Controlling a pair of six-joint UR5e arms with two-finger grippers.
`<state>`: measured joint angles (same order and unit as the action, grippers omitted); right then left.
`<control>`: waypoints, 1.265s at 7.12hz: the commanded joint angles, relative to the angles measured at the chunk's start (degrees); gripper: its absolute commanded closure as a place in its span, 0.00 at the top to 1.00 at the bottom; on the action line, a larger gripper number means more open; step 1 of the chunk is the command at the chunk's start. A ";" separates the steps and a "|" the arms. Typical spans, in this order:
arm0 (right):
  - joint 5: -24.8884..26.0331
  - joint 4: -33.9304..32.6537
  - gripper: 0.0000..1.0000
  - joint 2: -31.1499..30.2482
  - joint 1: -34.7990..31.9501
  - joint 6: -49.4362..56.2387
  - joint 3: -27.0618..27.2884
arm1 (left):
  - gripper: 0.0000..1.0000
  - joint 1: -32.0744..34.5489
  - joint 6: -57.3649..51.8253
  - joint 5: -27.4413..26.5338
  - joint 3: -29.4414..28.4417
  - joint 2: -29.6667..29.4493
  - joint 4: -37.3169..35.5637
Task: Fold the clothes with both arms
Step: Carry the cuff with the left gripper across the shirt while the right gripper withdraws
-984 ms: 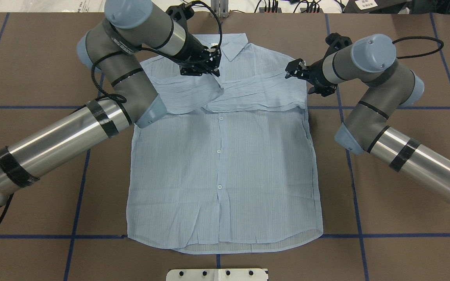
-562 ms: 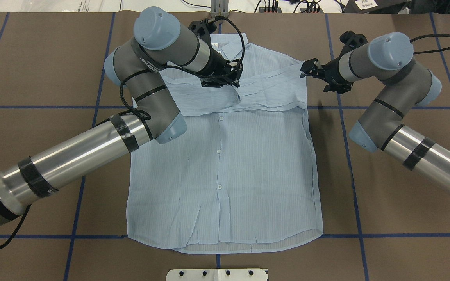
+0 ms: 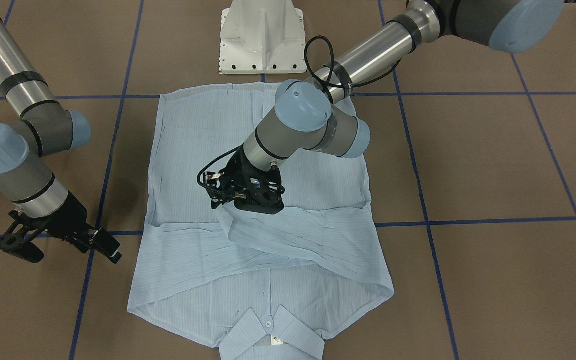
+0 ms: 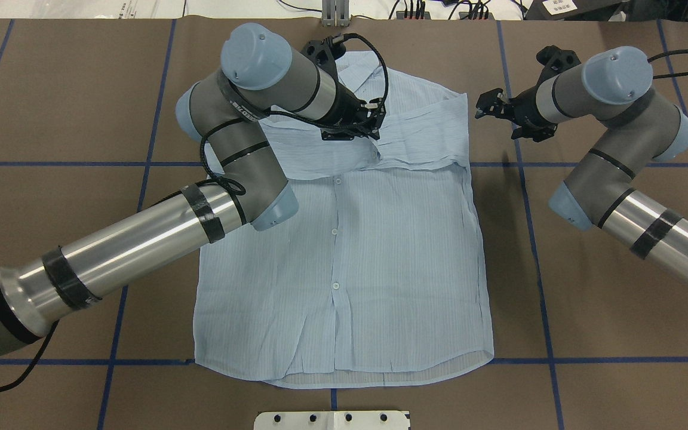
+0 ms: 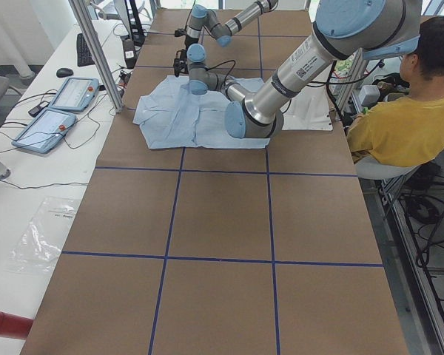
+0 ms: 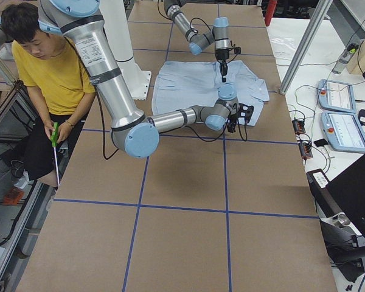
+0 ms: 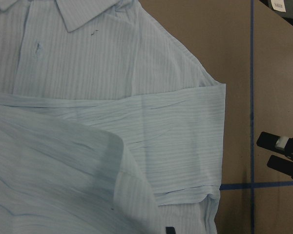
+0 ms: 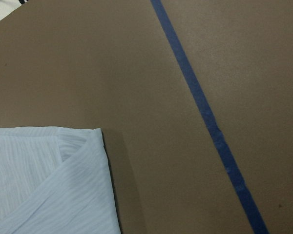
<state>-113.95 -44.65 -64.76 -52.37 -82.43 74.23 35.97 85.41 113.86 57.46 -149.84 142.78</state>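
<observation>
The left gripper (image 4: 371, 126) seemingly pinched the shirt's (image 4: 344, 257) sleeve (image 4: 314, 152), laid crosswise over the chest; the right gripper (image 4: 483, 108) hung open, empty, just beside the shoulder.

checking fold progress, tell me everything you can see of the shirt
The shirt is light blue, thin and finely striped, with small white buttons down the front, a collar and a white neck label. It lies front up, mostly flat on the brown table, hem toward the robot's base, collar at the far side. Both sleeves are folded across the chest; the left gripper pinches the upper one, holding it slightly raised. The right gripper is open beside it, not touching.
</observation>
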 commanded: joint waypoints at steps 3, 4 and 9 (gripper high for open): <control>0.30 0.00 1.00 -0.02 -0.10 0.08 0.12 | 0.88 -1.95 -0.07 -1.01 -0.42 -0.28 2.24; 0.48 0.00 1.00 0.33 0.17 -0.53 0.12 | 0.87 -1.78 0.02 -0.83 1.24 0.16 2.07; 5.80 -1.23 0.94 -14.90 10.85 -12.23 16.95 | 0.79 -0.29 -0.77 1.71 25.63 24.44 1.45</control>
<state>-111.65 -45.69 -73.09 -45.82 -93.23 85.59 35.51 84.79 114.79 77.65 -132.06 144.37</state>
